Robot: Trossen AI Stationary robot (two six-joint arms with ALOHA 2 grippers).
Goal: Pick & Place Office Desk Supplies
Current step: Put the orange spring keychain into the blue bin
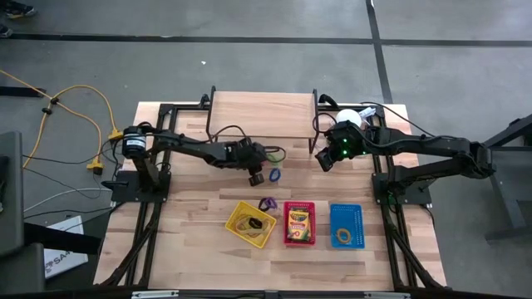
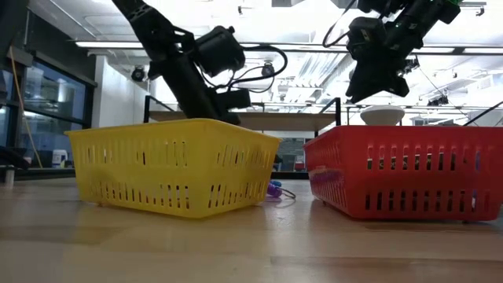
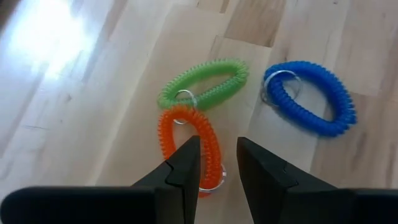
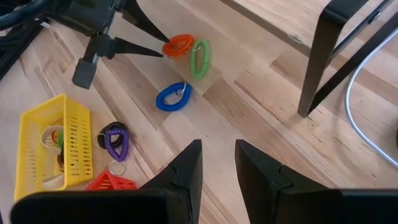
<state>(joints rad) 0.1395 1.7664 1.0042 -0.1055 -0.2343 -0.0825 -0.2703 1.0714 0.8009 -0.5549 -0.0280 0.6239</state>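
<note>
While I watched remotely: left gripper (image 3: 217, 163) sat lower centre, jaws narrow, straddling orange coil (image 3: 186, 140); green coil (image 3: 205, 84), blue coil (image 3: 309, 96) above. Right gripper (image 4: 217, 163) narrow, empty.

I count three baskets: yellow (image 1: 251, 224), red (image 1: 299, 223), blue (image 1: 347, 226). Five coil rings: orange (image 3: 186, 140), green (image 3: 204, 84), blue (image 3: 310, 96), purple (image 4: 115, 142), black.

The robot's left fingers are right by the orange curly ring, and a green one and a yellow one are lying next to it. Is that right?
Almost. The left gripper is at the orange curly ring, with the green one touching it, but the third ring is blue, not yellow. The left wrist view shows it lying apart on the wooden table.
</note>
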